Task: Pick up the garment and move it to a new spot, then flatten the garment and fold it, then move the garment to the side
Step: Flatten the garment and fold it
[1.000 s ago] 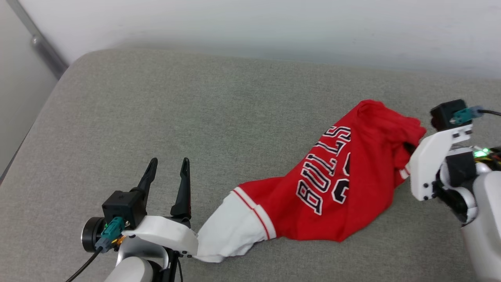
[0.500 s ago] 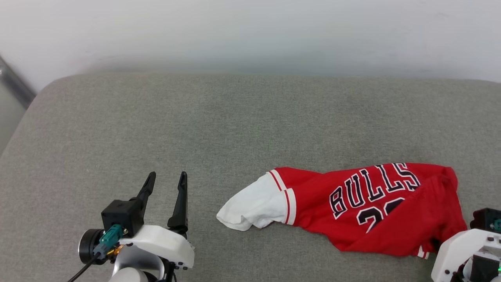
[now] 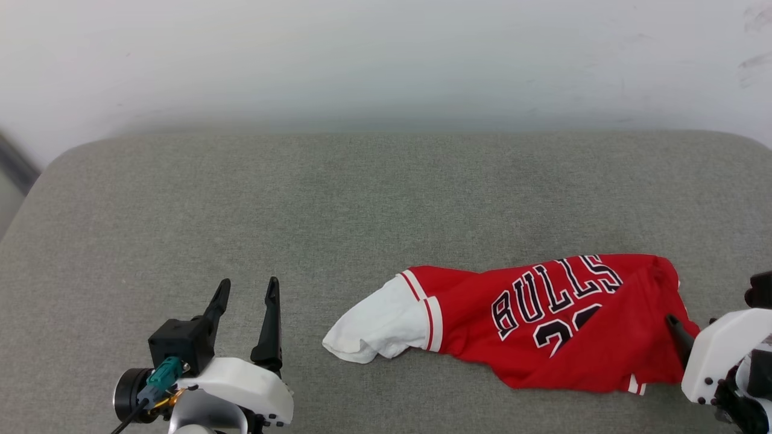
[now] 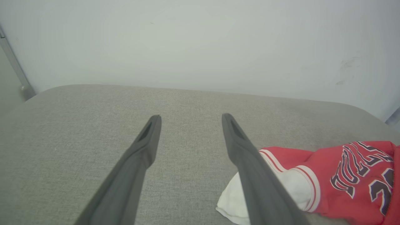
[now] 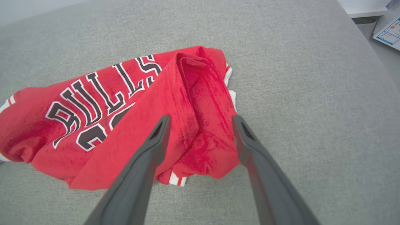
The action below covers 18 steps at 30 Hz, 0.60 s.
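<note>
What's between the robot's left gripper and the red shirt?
Just bare grey cushion. The head view shows a strip of it between the open left gripper and the garment, whose white sleeve is the nearest part.

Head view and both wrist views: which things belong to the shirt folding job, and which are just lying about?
Job: garment, crumpled on the grey cushion; left gripper, open; right gripper, open at the garment's bunched end.
Lying about: printed paper past the cushion's corner; white wall.
</note>
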{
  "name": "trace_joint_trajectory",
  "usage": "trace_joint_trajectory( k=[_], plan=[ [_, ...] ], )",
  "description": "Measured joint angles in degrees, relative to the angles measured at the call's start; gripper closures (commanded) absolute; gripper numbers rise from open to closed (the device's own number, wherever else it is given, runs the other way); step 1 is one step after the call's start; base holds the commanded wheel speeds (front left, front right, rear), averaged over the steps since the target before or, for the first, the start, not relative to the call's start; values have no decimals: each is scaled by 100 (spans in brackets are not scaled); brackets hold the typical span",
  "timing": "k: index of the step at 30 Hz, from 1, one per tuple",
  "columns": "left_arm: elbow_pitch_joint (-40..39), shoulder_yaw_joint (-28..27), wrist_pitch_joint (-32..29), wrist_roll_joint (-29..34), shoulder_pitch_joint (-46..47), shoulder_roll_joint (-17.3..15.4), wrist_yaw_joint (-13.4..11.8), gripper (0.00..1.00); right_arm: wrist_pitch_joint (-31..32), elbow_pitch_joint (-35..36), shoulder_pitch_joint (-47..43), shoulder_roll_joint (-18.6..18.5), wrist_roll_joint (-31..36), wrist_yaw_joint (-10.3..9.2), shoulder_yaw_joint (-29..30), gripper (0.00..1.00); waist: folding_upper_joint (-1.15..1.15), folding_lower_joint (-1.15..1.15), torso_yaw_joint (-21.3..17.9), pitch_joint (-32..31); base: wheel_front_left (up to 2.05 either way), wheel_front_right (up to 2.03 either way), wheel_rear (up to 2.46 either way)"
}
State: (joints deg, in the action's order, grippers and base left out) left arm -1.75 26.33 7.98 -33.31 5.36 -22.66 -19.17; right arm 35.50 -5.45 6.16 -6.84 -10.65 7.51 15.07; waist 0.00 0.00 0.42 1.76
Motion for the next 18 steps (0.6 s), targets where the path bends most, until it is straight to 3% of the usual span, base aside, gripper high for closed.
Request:
trace_joint_trajectory(
  k=[6,16,17,18],
  plan=[
    [-23,99,-32,29,81,21,38,0,768,-229,407,-292,-170,0,-197,0,0,0,122,101,0,0,0],
    [132,196,10,26,177,113,110,0,779,-1726,826,-519,-379,0,-336,0,0,0,386,172,0,0,0],
    [144,200,11,25,178,112,111,0,742,-1856,857,-557,-434,0,-372,59,0,0,392,177,0,0,0],
    [154,203,21,24,179,113,111,0,693,-1939,903,-600,-468,0,-413,100,0,0,395,181,0,0,0]
  ],
)
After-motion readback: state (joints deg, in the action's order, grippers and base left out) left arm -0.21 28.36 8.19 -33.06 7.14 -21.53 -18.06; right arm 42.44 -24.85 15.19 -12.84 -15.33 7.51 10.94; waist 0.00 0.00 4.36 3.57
